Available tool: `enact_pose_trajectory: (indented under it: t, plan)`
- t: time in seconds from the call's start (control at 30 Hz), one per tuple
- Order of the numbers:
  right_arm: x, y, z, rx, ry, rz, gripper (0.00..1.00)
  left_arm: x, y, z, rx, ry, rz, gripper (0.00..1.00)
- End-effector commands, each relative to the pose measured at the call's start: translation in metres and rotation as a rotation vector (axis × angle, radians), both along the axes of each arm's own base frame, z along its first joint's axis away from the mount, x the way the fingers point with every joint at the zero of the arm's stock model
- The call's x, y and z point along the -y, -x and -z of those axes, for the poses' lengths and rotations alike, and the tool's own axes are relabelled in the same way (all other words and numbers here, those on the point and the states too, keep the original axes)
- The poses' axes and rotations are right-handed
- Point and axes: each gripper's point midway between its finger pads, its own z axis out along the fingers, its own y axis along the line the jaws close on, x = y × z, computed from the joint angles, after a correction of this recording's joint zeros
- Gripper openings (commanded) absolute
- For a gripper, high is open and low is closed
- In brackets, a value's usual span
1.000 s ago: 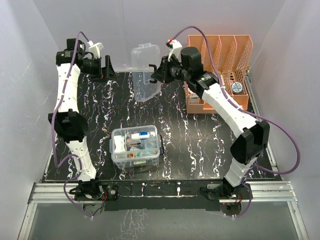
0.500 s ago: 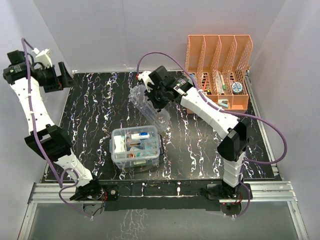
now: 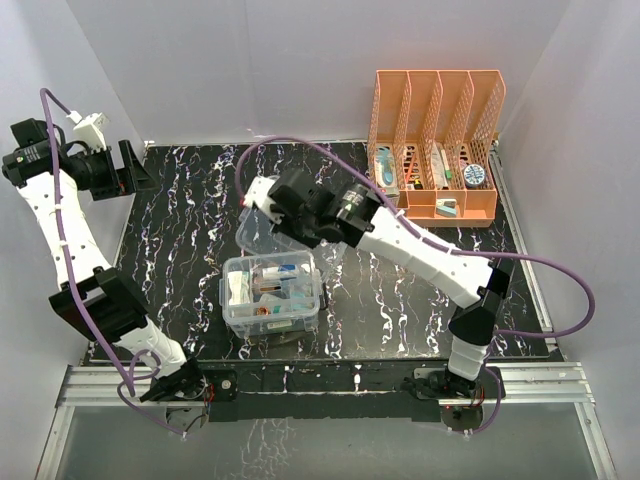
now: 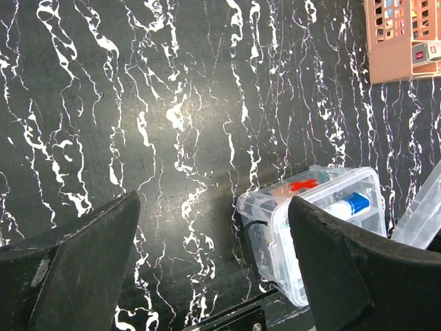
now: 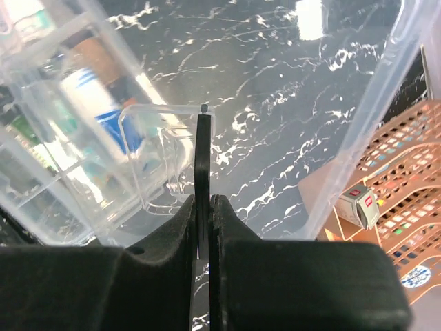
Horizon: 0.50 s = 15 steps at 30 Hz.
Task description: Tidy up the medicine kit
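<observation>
Black marbled table (image 3: 180, 220): near its front edge your box (image 3: 272, 312) sits filled with small packets and bottles. Just behind, your right gripper (image 5: 203, 200) clamps the lid (image 3: 262, 228) handle. Closing looks next: level it, centre it. Left gripper (image 4: 213, 241) hangs spread, far left. Rack (image 3: 440, 120) holds more supplies.

Top view overhead, left wrist looking down, right wrist close, sharing box (image 3: 272, 325)
</observation>
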Motion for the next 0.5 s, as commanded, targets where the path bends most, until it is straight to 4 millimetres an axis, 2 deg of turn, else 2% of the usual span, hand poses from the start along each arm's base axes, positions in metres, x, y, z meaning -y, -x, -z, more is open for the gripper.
enact_pose_trajectory:
  t: [0.0,0.13,0.23,0.47]
  plan:
    - [-0.01,0.012,-0.014,0.101,0.058,-0.085,0.0,0.016,0.012,-0.018,0.053,0.032,0.046,0.87]
    - [-0.024,0.023,-0.02,0.119,0.036,-0.158,0.0,0.018,0.014,-0.018,0.054,0.042,0.052,0.87]
    - [-0.032,0.034,-0.019,0.108,0.033,-0.24,0.0,0.018,0.014,-0.018,0.054,0.05,0.053,0.86]
    - [-0.045,0.044,0.008,0.064,0.121,-0.411,0.0,0.019,0.014,-0.018,0.054,0.071,0.05,0.86]
